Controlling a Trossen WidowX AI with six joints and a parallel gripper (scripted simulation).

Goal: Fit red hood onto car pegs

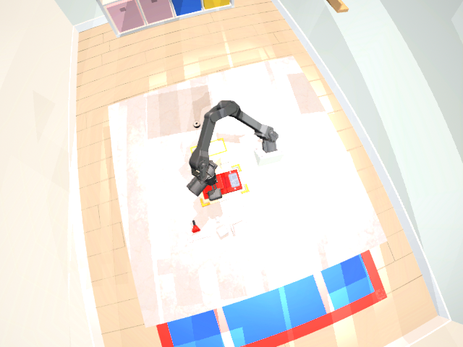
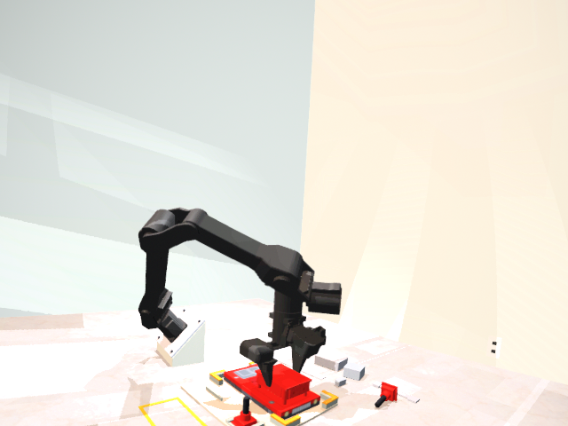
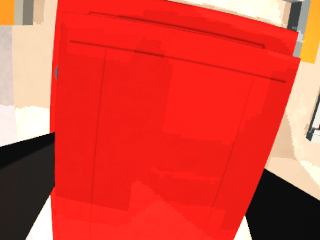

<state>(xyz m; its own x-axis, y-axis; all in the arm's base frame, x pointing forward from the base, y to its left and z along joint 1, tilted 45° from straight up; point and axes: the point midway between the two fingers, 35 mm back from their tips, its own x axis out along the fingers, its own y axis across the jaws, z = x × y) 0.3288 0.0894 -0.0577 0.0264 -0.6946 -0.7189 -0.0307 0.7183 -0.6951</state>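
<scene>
the pale wall outlet (image 2: 499, 348) shows only in the exterior view.

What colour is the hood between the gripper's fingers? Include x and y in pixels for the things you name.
Red; the hood (image 1: 219, 182) (image 2: 285, 376) (image 3: 165, 125) shows best in the wrist view.
</scene>
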